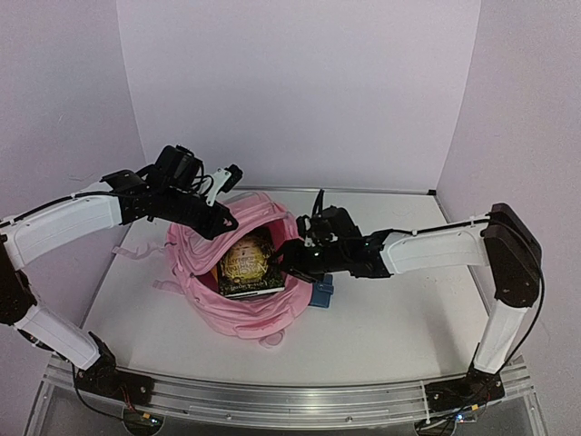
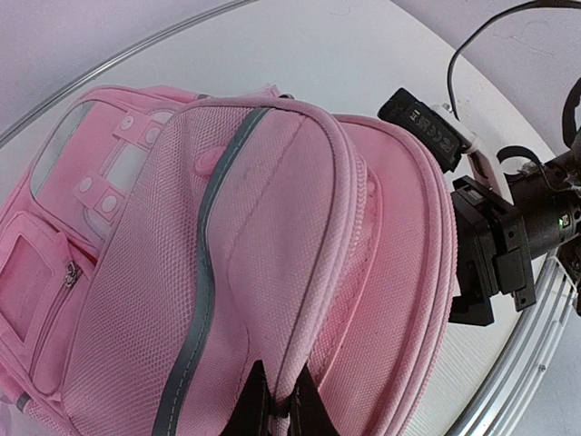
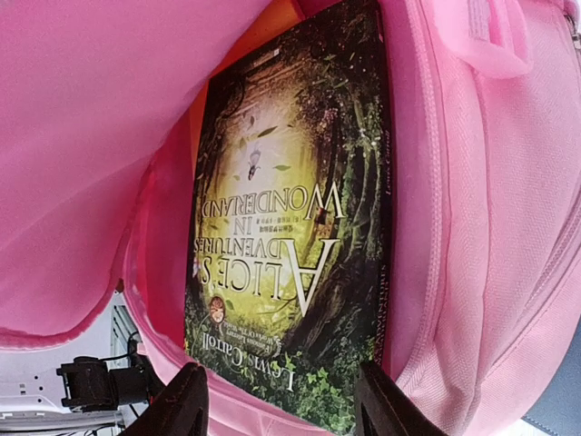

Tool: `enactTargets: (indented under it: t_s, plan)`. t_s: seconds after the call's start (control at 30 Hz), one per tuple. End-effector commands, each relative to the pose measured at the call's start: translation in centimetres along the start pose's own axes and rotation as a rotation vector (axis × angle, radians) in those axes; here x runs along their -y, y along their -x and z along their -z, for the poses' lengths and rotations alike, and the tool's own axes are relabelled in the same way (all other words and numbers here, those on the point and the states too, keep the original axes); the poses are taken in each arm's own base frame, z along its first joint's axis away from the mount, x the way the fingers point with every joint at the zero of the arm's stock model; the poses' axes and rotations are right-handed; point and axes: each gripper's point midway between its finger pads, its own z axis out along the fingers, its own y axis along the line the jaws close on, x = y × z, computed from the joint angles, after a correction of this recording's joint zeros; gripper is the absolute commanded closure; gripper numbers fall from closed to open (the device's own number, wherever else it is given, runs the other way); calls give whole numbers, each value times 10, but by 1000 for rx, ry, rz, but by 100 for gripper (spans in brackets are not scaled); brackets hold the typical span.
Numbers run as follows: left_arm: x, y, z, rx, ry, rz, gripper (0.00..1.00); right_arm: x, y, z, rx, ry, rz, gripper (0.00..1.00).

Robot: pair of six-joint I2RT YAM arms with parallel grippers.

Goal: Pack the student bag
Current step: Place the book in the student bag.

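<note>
- A large soft pink fabric student bag (image 1: 247, 316) with grey-green trim was seen lying in the middle of a white table (image 1: 399, 318), its main compartment gaping upward.
- A dark green hardcover book (image 1: 247, 263), titled Alice's Adventures in Wonderland, was seen partly inside that opening, with its cover facing up.
- The left gripper (image 2: 277, 401) was clenched on a fold of the bag's pink fabric at the far rim, and the mouth was judged to be held open by that grip.
- The right gripper (image 3: 283, 404) was seen released, its two fingers spread apart just in front of the book's (image 3: 290, 209) near short edge. No contact with the book could be confirmed.
- In the right wrist view, the book's long axis was seen running straight away from the right gripper and into the bag (image 3: 472, 227).
- The right arm was judged the nearer and freer one, so a push along that axis was judged the likely way to seat the book deeper.
- A small blue object (image 1: 320, 293), too hidden to identify, was seen just beside the bag, under the right arm.
</note>
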Motion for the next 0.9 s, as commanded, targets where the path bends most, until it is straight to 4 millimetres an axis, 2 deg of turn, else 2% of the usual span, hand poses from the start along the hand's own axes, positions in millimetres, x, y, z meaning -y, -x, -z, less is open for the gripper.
enactTargets:
  t_s: [0.0,0.33,0.47,0.57,0.73,0.87]
  plan:
    - [11,59,25,233,-44,-41,100,17,-1,-9,14,-82,12,48]
    - [11,57,23,225,-44,-39,100,23,-6,-21,5,-131,45,52]
    - [10,58,23,227,-41,-40,100,21,-9,-27,-12,-126,52,61]
    - [10,58,23,227,-42,-39,100,13,-9,-33,-11,-112,71,65]
    - [11,58,23,224,-49,-39,100,-4,1,-48,25,-91,110,72]
    - [12,56,21,219,-53,-37,100,-24,12,-62,63,-38,139,74]
